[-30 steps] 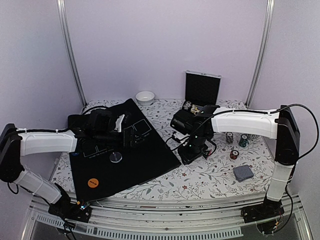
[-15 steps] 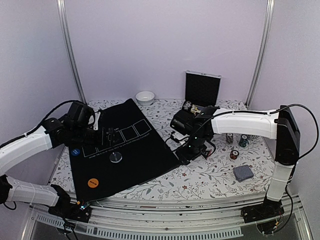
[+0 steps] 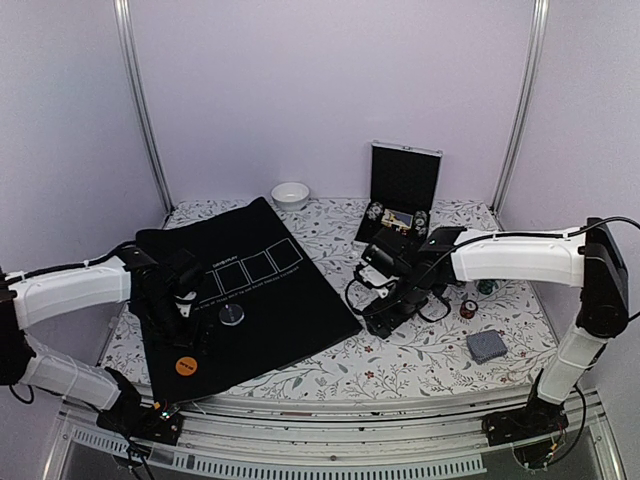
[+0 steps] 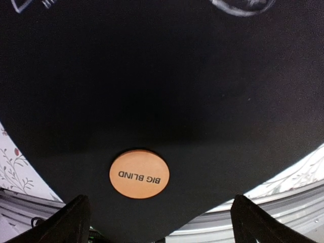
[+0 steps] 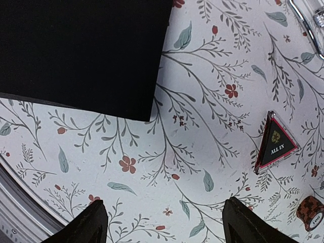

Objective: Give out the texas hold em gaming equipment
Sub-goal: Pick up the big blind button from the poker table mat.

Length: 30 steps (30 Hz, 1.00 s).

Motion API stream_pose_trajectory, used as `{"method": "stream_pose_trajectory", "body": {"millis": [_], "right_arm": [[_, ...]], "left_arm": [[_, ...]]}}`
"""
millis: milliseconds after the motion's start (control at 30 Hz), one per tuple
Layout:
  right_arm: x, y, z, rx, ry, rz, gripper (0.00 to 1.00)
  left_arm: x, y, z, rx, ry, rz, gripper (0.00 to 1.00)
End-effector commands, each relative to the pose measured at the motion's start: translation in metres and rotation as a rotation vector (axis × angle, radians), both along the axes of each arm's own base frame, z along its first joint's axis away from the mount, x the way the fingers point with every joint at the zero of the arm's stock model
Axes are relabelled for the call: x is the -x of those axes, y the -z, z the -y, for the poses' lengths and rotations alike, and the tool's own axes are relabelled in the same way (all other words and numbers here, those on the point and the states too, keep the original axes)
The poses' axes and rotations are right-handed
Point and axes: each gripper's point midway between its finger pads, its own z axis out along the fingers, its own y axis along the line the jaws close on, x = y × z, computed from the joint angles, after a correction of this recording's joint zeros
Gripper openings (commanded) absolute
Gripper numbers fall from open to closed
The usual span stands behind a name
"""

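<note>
Case (image 3: 405,190) stands open at the back, contents too small to read. My left gripper (image 4: 162,223) gapes wide above the orange big-blind disc (image 4: 138,173) near the front edge of the black mat (image 4: 152,76). My right gripper (image 5: 169,223), wide and holding nothing, hangs over floral cloth (image 5: 202,126) between mat corner and triangular marker (image 5: 274,147).

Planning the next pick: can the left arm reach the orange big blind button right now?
Probably yes: the open left fingers hover over the mat, with the button lying flat just ahead between them, nothing covering it.

Lilac walls (image 3: 300,90) — floral tabletop (image 3: 420,352).
</note>
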Motion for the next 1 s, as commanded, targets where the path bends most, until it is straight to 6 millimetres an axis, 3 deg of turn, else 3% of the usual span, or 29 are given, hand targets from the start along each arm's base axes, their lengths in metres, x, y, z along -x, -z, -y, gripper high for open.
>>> {"method": "stream_pose_trajectory", "body": {"millis": [0, 200, 400, 600, 967], "right_arm": [[-0.01, -0.026, -0.009, -0.118, -0.032, 0.103, 0.81], [-0.004, -0.029, -0.006, -0.15, -0.089, 0.126, 0.82], [-0.006, -0.028, -0.002, -0.143, -0.131, 0.131, 0.82], [-0.012, -0.026, 0.003, -0.149, -0.12, 0.121, 0.82], [-0.016, -0.019, 0.008, -0.135, -0.108, 0.107, 0.82]], "left_arm": [[0.024, 0.027, 0.007, -0.017, 0.107, -0.209, 0.98], [0.029, 0.05, -0.008, -0.14, 0.073, -0.326, 0.98], [0.025, 0.051, -0.019, -0.095, -0.022, -0.324, 0.98], [0.034, 0.062, -0.008, 0.005, -0.029, -0.37, 0.91], [0.015, 0.054, -0.008, -0.005, -0.022, -0.298, 0.64]]}}
